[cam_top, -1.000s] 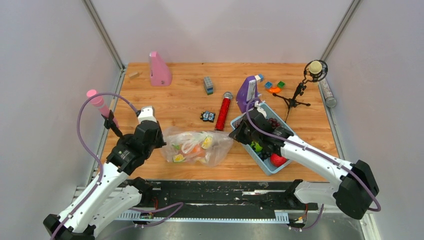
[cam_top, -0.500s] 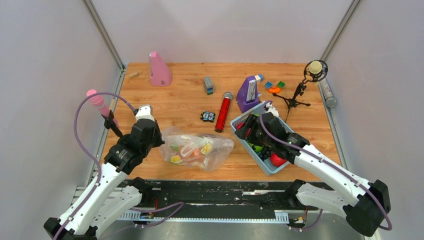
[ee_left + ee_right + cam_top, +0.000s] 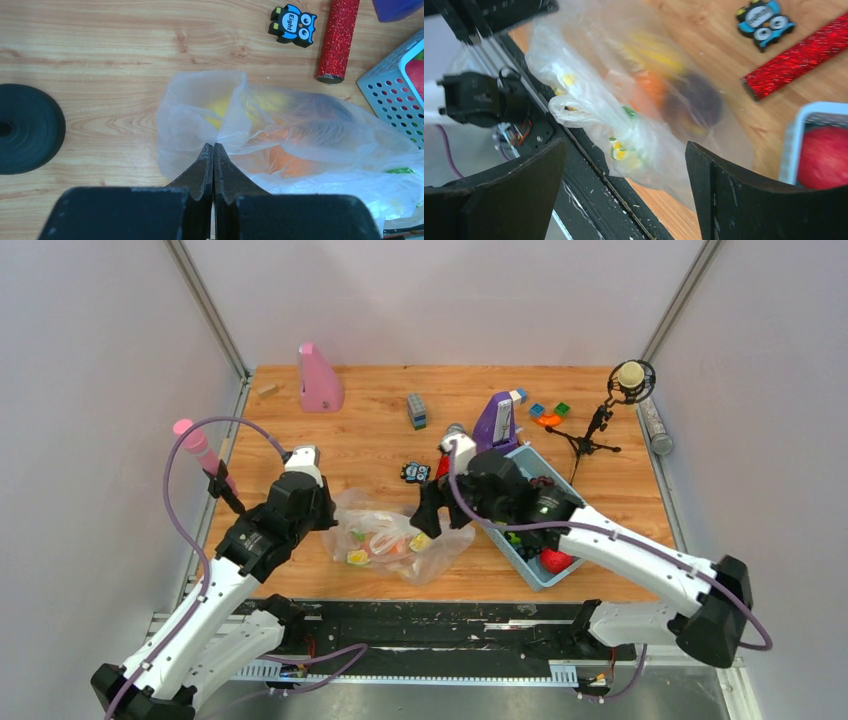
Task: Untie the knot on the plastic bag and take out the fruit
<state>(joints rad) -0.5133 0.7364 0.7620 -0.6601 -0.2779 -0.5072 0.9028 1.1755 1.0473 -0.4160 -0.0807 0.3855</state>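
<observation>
Crinkly, glossy clear plastic bag [image 3: 310, 125] on matt grained wooden table [image 3: 100, 50]

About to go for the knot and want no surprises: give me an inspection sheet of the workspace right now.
Surface: wooden table, nothing spilled seen.
Job's things: plastic bag lying near the front rail, fruit inside; knot looks tied, on the rail side.
Clutter: blue tray holding a red apple, red glitter tube, owl eraser, pink microphone, tripod microphone.
Grippers: left gripper shut on the bag's film at its left edge; right gripper open over its right side.
Cables: purple cable loops off the left arm, clear of the bag.
Surroundings: plain walls; pink and purple stands and toy bricks also seen.
</observation>
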